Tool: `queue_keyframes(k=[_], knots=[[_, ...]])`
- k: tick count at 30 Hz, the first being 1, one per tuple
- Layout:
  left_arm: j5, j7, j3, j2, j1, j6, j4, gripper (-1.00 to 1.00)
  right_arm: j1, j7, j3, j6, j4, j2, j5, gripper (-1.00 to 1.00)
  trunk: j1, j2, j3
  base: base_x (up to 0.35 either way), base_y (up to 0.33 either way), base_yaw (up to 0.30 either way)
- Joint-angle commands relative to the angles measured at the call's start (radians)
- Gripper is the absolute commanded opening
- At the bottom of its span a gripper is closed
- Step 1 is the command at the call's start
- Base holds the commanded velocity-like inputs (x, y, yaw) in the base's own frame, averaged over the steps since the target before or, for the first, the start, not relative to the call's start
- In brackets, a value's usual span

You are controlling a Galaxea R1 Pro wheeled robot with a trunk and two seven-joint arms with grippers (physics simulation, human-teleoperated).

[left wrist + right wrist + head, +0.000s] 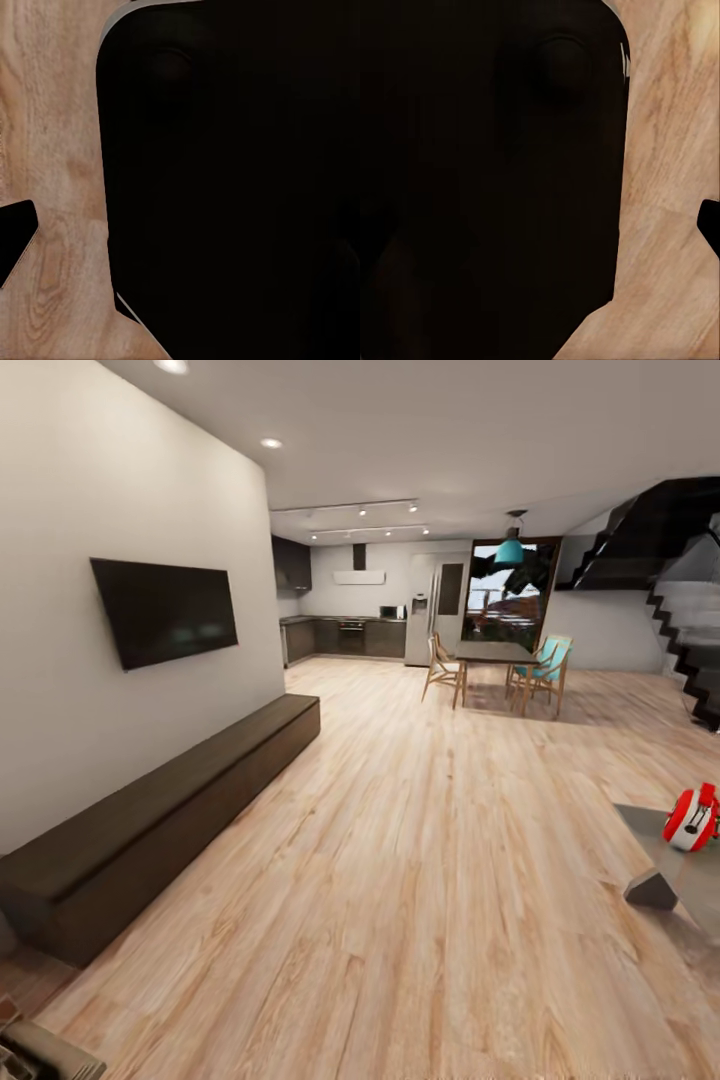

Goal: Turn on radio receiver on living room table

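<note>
Gripper opening cannot be determined for either arm: no fingers are clearly discernible. Head view: the radio receiver [692, 820], red with a white band, stands on the table [690, 875] at the right edge of the frame. Left of the radio across the plank floor [420, 880], a long dark bench [160, 825] runs below a wall-mounted television [165, 610]; beyond the radio stands a dining table [495, 652] with chairs. Left wrist view: a dark robot body panel [232, 187] above wood floor. Right wrist view: a similar dark panel [487, 172] above wood floor.

Radio receiver [692, 819] on the table [690, 875] (far right) — bench [160, 820] left, under TV [165, 610].
</note>
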Motion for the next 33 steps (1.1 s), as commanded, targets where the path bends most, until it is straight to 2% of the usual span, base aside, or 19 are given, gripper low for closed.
queue_keyframes(k=[1, 33], knots=[[0.0, 0.0, 0.0, 0.0, 0.0, 0.0, 0.0, 1.0, 0.0, 0.0, 0.0, 0.0, 0.0, 0.0, 0.0, 1.0, 0.0, 0.0, 0.0, 0.0, 0.0, -0.282], [-0.001, 0.0, 0.001, 0.0, 0.0, 0.0, 0.0, 1.0, 0.001, 0.0, 0.0, 0.0, 0.0, 0.0, -0.002, 1.0, 0.0, 0.0, 0.0, 0.0, 0.0, -0.282]])
